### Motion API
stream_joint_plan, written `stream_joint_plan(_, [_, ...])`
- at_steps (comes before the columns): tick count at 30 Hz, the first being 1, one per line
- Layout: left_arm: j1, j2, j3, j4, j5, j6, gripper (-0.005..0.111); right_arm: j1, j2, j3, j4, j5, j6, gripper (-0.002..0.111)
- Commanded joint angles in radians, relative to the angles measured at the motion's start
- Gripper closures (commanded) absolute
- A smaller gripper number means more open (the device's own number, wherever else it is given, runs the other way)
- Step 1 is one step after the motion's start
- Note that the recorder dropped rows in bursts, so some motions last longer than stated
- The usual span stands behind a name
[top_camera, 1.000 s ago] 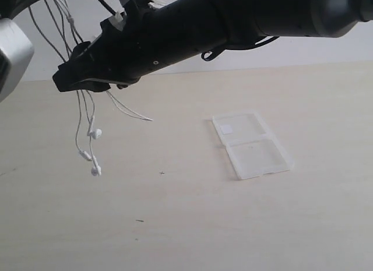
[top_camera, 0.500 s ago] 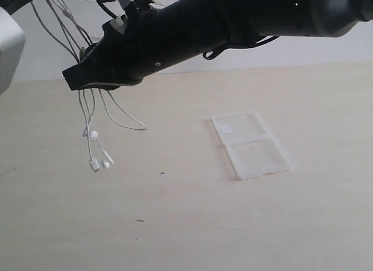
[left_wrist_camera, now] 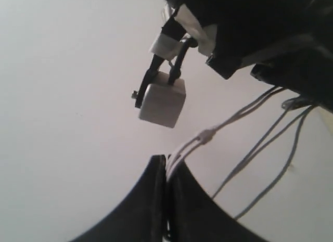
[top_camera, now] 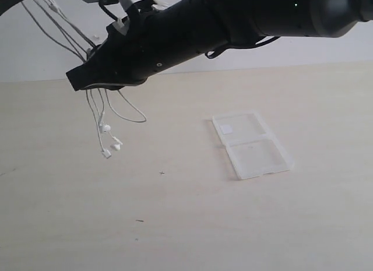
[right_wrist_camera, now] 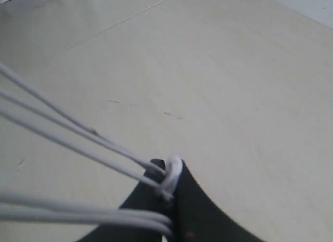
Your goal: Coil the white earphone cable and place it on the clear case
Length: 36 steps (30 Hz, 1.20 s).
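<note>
currently my left gripper is pinched closed on the white earphone cable, and my right gripper is clamped tight on several of its strands too. below the right jaws, loose loops and the earbuds dangle over the far left part of the counter. the clear case lies opened flat, right of the counter's middle, well apart from the cable

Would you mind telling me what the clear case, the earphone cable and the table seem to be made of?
The clear case looks like thin translucent plastic, slightly frosted; the table shows through it. The white earphone cable seems rubbery plastic-sheathed, smooth, hanging limp. The table looks like pale wood or laminate, matte, faintly grained.
</note>
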State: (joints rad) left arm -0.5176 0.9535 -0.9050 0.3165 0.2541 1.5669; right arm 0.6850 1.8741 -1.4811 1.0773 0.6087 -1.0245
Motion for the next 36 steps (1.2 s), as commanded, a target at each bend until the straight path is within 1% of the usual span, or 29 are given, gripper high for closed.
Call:
stream_joint_plan(1, [-0.001, -0.043, -0.005, -0.031, 0.059, -0.203, 0.107, -0.001, -0.011, -0.002, -0.060, -0.043, 0.026, 0.108])
stream_joint_plan(4, [-0.001, -0.051, -0.005, -0.076, 0.090, -0.337, 0.107, -0.001, -0.011, -0.002, -0.067, -0.055, 0.032, 0.108])
stream_joint_plan(9, [-0.001, -0.051, -0.005, -0.159, 0.180, -0.469, 0.107, -0.001, -0.017, -0.002, -0.072, -0.060, 0.030, 0.108])
stream_joint_plan(13, [-0.001, -0.051, -0.005, -0.190, 0.219, -0.576, 0.107, -0.001, -0.026, -0.002, -0.099, -0.066, 0.030, 0.108])
stream_joint_plan(15, [-0.001, -0.042, -0.005, -0.234, 0.242, -0.587, 0.107, -0.001, -0.039, -0.002, -0.109, -0.073, 0.030, 0.108])
stream_joint_plan(18, [-0.001, -0.018, -0.005, -0.343, 0.247, -0.613, 0.107, -0.001, -0.072, -0.002, -0.112, -0.076, 0.030, 0.108])
stream_joint_plan(22, [-0.001, -0.004, -0.005, -0.394, 0.254, -0.613, 0.107, -0.001, -0.080, -0.002, -0.120, -0.074, 0.030, 0.108])
stream_joint_plan(23, [-0.001, 0.001, -0.005, -0.435, 0.270, -0.613, 0.106, -0.001, -0.082, -0.002, -0.142, -0.074, 0.040, 0.108])
stream_joint_plan(25, [-0.001, 0.007, -0.005, -0.454, 0.283, -0.613, 0.098, -0.001, -0.082, -0.002, -0.146, -0.074, 0.042, 0.108])
stream_joint_plan(27, [-0.001, 0.010, -0.005, -0.454, 0.290, -0.613, 0.085, -0.001, -0.082, -0.002, -0.146, -0.072, 0.042, 0.108])
stream_joint_plan(30, [-0.001, 0.010, -0.005, -0.454, 0.306, -0.660, 0.061, -0.001, -0.082, -0.002, -0.188, -0.070, 0.056, 0.108])
stream_joint_plan(31, [-0.001, 0.010, -0.005, -0.454, 0.313, -0.676, 0.057, -0.001, -0.082, -0.002, -0.203, -0.070, 0.061, 0.108])
stream_joint_plan(33, [-0.001, 0.010, -0.005, -0.454, 0.334, -0.706, 0.052, -0.001, -0.082, -0.002, -0.244, -0.070, 0.082, 0.108])
stream_joint_plan(36, [-0.001, 0.007, -0.005, -0.450, 0.378, -0.738, 0.051, -0.001, -0.082, -0.002, -0.316, -0.066, 0.112, 0.108])
